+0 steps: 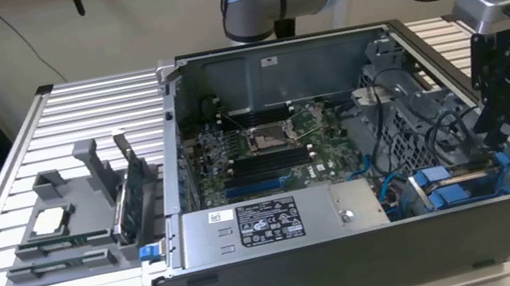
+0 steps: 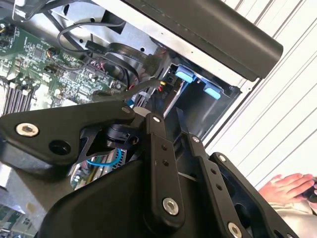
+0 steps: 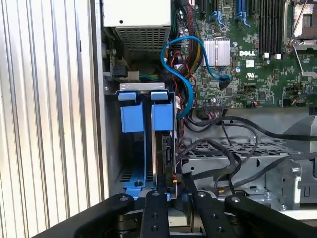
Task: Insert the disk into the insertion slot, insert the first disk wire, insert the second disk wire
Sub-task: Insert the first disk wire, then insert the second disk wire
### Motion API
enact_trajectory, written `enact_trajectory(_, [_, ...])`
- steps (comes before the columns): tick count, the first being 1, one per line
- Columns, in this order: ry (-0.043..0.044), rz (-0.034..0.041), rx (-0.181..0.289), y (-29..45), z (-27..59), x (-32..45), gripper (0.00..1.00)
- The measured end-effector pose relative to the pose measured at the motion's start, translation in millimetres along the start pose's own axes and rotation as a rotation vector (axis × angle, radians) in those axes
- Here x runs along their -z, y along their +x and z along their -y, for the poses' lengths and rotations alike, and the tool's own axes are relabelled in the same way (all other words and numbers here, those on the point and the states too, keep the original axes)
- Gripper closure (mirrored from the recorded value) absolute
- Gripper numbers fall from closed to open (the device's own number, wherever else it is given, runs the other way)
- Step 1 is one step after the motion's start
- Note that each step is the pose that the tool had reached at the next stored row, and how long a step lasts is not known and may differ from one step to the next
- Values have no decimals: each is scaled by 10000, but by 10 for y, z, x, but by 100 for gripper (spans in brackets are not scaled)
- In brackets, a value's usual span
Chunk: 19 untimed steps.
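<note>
The disk [image 3: 166,148] stands edge-on in its blue carrier [image 3: 162,116] inside the insertion slot [image 3: 111,163], the grey drive cage at the case's front corner. A second blue carrier [image 3: 132,111] sits beside it. In the exterior view the blue carriers [image 1: 467,184] lie low at the right, and my gripper [image 1: 502,140] hangs just above their right end. In the first wrist view my gripper [image 3: 172,191] is at the disk's end opposite the blue tabs. Its fingers are part open near a small dark wire connector [image 3: 173,179]. Black wires [image 3: 233,158] loop beside it.
The open case [image 1: 360,258] lies on a slatted table. Inside are the motherboard [image 1: 267,149], a power supply [image 1: 269,223] and a blue cable [image 3: 184,69]. A grey parts holder [image 1: 70,223] stands at the exterior view's left. A person's hand [image 2: 290,187] rests beyond the case.
</note>
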<state>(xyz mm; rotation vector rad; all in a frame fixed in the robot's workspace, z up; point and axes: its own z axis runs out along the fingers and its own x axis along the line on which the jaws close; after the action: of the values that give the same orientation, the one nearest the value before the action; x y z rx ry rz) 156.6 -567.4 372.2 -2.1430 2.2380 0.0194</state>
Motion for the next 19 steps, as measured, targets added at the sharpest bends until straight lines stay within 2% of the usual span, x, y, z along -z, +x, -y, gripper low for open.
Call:
enact_trajectory(6, [-49,-6,-2,-5,79,0,73])
enact_trajectory(7, [-66,-11,-4,-8,89,37,73])
enact_trajectory(9, [-71,-25,-3,-14,92,159,73])
enact_trajectory(12, [-72,-30,-3,-16,94,218,73])
enact_trajectory(19, [-71,-51,-1,-21,98,225,73])
